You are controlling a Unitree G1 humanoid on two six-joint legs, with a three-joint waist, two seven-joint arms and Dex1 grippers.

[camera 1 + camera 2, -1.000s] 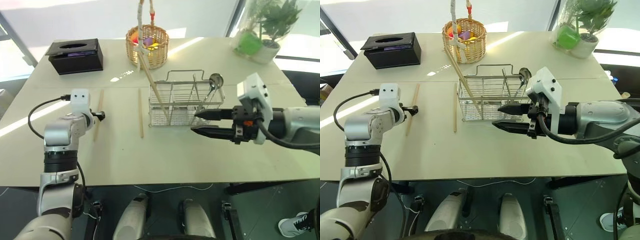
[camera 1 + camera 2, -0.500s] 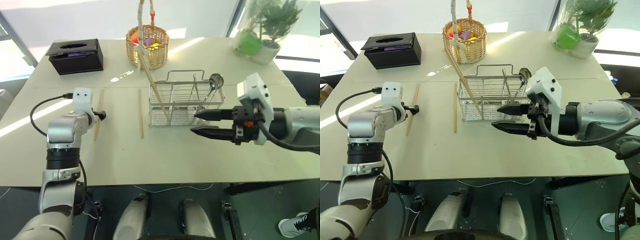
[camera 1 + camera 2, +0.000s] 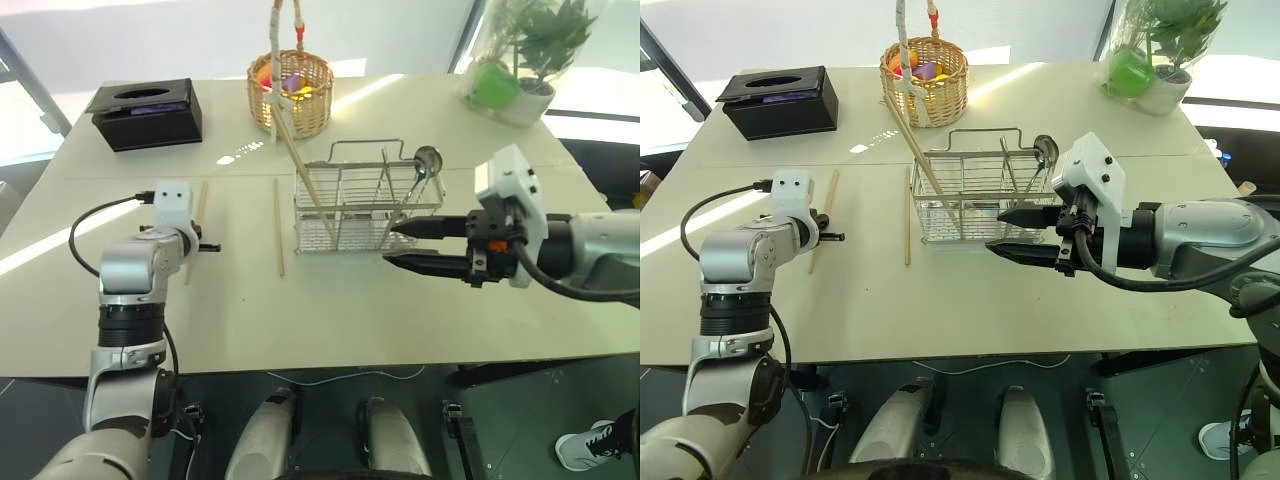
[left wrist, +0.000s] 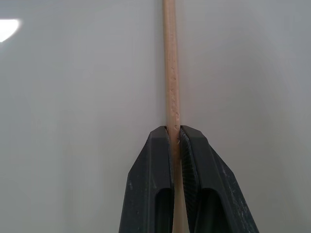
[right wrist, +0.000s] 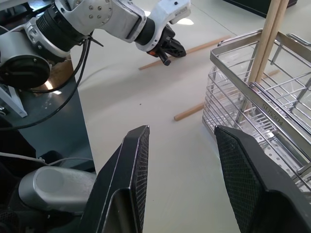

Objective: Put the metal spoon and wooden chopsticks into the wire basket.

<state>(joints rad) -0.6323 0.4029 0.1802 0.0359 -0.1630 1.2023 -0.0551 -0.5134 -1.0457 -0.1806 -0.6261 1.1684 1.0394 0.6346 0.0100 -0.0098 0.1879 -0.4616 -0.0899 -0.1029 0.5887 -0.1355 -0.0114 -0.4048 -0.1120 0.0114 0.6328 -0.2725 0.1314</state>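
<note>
Nearest, at left centre of the head views: left gripper (image 3: 210, 246) clamped shut on one of the wooden chopsticks (image 3: 196, 222), with the black fingers (image 4: 160, 160) pinching the pale stick from both sides in the left wrist view. Runs from the fingers straight up-frame along the pale table (image 3: 330, 310); cannot tell whether lifted or resting on the surface. At right centre: right gripper (image 3: 390, 246) hanging open above the table with a wide gap between its two fingers, gripping nothing, tips pointing toward the frame's left and just short of the lower right corner of the wire basket (image 3: 365, 205). Between the two grippers, left of the basket and apart from it: a second chopstick (image 3: 279, 225) lying flat, roughly parallel to the gripped one. In the frame's middle: the wire basket standing upright on the table, loop handle on top. At its left end: more chopsticks (image 3: 300, 170) already inside, leaning up and to the left well above the rim. At its right end: the metal spoon (image 3: 430, 158), handle down, round bowl poking above the rim. Farther back, top centre: a round wicker basket (image 3: 290, 90) with coloured items inside. Upper left: a black tissue box (image 3: 147, 100). Upper right corner: a potted plant (image 3: 520, 60).
</note>
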